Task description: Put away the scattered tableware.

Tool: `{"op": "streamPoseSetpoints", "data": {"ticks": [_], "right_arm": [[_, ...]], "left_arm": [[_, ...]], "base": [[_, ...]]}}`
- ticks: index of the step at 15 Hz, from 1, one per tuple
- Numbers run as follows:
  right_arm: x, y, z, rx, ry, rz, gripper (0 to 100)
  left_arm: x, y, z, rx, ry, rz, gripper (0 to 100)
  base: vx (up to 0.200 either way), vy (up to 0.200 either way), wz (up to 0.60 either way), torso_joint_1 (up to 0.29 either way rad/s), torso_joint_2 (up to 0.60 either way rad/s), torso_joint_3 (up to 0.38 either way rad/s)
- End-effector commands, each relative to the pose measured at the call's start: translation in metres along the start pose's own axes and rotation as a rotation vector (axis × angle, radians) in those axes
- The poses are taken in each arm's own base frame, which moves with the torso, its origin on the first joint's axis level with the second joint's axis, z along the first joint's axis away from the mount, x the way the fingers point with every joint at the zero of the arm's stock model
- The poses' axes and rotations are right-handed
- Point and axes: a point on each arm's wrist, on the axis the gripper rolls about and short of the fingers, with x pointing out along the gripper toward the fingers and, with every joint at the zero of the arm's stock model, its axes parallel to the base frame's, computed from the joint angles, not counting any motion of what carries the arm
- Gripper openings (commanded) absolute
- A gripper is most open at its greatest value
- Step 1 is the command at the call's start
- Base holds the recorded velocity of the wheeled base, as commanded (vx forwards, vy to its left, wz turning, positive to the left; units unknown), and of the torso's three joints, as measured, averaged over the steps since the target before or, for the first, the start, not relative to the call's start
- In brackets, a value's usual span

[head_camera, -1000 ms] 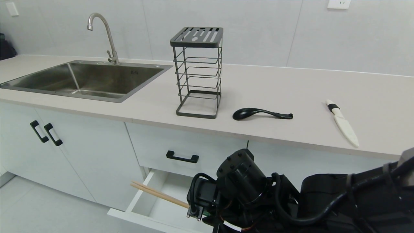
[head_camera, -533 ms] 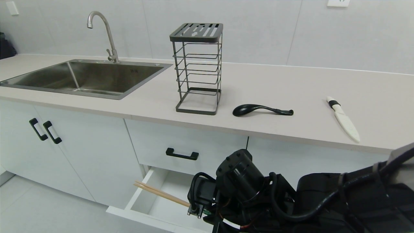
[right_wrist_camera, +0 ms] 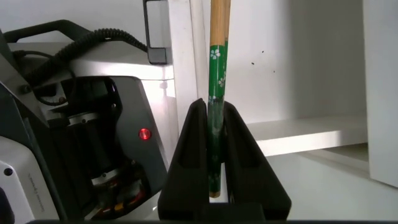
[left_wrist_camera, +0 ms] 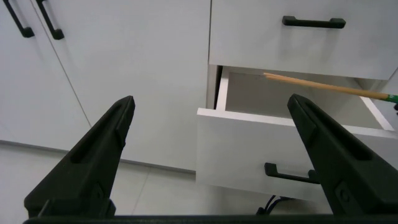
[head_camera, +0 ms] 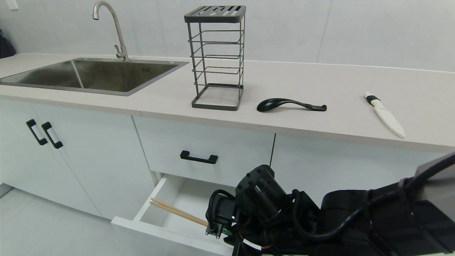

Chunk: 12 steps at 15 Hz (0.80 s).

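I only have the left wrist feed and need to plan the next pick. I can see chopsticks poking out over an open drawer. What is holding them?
Observer: The right gripper is shut on the chopsticks, clamped near their green-patterned end.
Operator: What is left on the counter?
Observer: A black spoon lies on the countertop, to the right of the wire rack.
Operator: Anything else?
Observer: A white knife lies farther right, apart from the spoon.
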Motion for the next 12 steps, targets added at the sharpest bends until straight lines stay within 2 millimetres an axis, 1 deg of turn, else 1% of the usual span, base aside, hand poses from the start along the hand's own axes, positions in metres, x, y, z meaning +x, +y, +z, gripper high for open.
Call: {"op": "streamPoseSetpoints", "data": {"ticks": [1, 4, 7, 8, 11, 12], "right_arm": [[0.004, -0.003, -0.002, 0.007, 0.009, -0.002, 0], [0.011, -0.011, -0.006, 0.027, 0.03, -0.014, 0], [0.021, -0.019, -0.004, 0.038, 0.04, -0.052, 0], [0.028, -0.022, 0.0, 0.038, 0.036, -0.058, 0], [0.042, -0.024, 0.0, 0.035, 0.048, -0.055, 0], [0.051, -0.028, 0.008, 0.028, 0.033, -0.074, 0]], "left_arm": [[0.0, 0.0, 0.0, 0.0, 0.002, 0.001, 100], [0.0, 0.0, 0.0, 0.0, 0.002, 0.001, 100], [0.0, 0.0, 0.0, 0.0, 0.002, -0.001, 100], [0.0, 0.0, 0.0, 0.0, 0.002, 0.001, 100], [0.0, 0.0, 0.0, 0.0, 0.002, 0.001, 100], [0.0, 0.0, 0.0, 0.0, 0.002, 0.001, 100]], "base": [[0.0, 0.0, 0.0, -0.017, 0.11, 0.051], [0.0, 0.0, 0.0, -0.001, 0.1, 0.04], [0.0, 0.0, 0.0, 0.0, 0.0, 0.0], [0.0, 0.0, 0.0, 0.0, 0.0, 0.0], [0.0, 0.0, 0.0, 0.0, 0.0, 0.0], [0.0, 0.0, 0.0, 0.0, 0.0, 0.0]]}}
